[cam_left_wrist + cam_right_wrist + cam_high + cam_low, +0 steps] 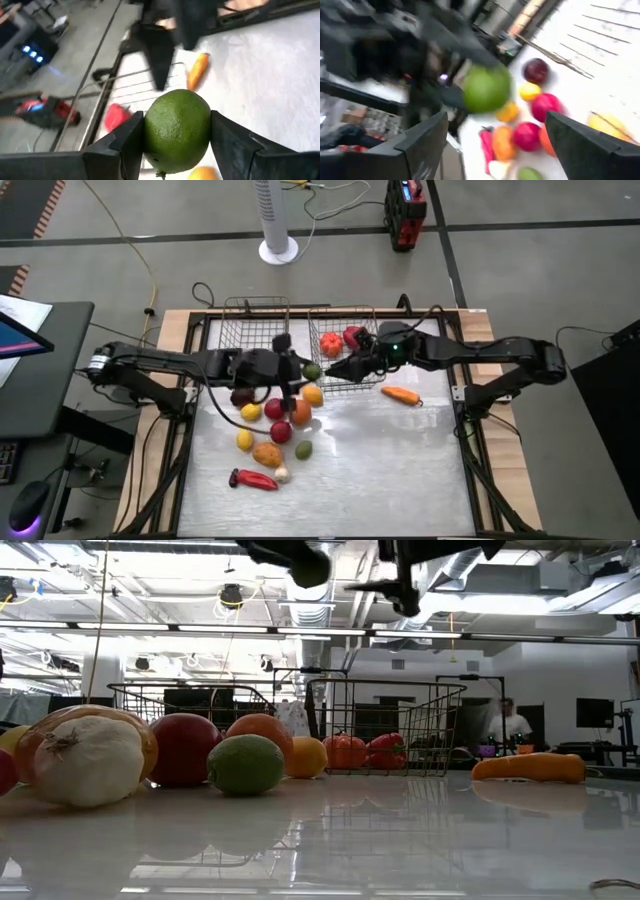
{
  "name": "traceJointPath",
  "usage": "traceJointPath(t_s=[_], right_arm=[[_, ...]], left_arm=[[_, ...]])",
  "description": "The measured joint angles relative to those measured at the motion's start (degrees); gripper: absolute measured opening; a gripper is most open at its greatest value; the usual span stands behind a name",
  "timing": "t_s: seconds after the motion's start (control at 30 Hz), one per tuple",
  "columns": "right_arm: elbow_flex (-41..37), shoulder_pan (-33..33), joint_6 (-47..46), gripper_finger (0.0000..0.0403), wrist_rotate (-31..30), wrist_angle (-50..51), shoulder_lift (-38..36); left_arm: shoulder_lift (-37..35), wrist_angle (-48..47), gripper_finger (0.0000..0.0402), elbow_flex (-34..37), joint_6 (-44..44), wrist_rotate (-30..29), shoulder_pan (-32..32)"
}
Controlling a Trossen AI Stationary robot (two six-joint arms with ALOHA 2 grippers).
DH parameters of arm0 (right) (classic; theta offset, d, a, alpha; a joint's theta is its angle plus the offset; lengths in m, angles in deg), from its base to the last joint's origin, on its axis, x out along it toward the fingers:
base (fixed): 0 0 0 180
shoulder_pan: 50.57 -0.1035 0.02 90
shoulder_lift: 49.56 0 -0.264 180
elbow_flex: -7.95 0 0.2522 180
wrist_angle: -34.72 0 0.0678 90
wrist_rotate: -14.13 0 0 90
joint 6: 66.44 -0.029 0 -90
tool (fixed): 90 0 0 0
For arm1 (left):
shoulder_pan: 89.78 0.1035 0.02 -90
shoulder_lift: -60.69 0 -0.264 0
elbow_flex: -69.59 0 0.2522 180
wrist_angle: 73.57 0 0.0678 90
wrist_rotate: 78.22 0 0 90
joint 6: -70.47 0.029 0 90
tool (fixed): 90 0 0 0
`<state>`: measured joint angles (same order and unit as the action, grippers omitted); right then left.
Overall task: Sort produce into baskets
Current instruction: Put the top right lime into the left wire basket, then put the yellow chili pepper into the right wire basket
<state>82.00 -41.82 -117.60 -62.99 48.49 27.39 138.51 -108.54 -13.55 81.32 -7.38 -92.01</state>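
Note:
My left gripper (305, 370) is shut on a green lime (177, 127), high above the table, just in front of the right wire basket (345, 320). My right gripper (505, 150) is open and empty. It shows in the high view (333, 370) close to the right of the lime, facing it. The lime also shows in the right wrist view (486, 89). A red pepper (352, 335) and a tomato (330, 345) lie in the right basket. The left basket (255, 325) stands beside it. A carrot (400, 394) lies on the table. My left gripper pinches the lime by its two opposite sides (150, 132) between the two fingers. The fingers come from the table's left. The lime is lifted clear of the table and everything else.
A pile of produce lies below and near of the left gripper: red (274, 408), orange (300, 412) and yellow (250, 412) rounds, a dark purple one (240, 395), a second lime (245, 764), garlic (88, 760) and a red chili (252, 479). The table's near right part is bare.

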Motion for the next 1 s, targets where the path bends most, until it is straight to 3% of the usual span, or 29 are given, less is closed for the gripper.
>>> traceJointPath(t_s=[0.27, 0.53, 0.83, 1.0], right_arm=[[0.02, 1.90, 4.10, 0.0364, -1.25, 6.78, -3.42], [0.00, 1.40, 6.91, 0.0364, -4.20, 7.94, -3.63], [0.00, 0.77, 8.12, 0.0371, -3.31, 14.56, -3.63], [0.00, 0.03, 7.81, 0.0370, -0.02, 24.43, -4.42]], left_arm=[[-5.77, -20.01, 0.0182, 0.09, -7.96, -5.96, 7.30], [-6.58, -32.27, 0.0203, 5.33, -27.28, -5.94, 18.08], [-6.58, -32.71, 0.0301, 6.25, -26.80, -3.68, 20.30], [-6.58, -33.17, 0.0328, 6.27, -24.74, 1.91, 20.35]])
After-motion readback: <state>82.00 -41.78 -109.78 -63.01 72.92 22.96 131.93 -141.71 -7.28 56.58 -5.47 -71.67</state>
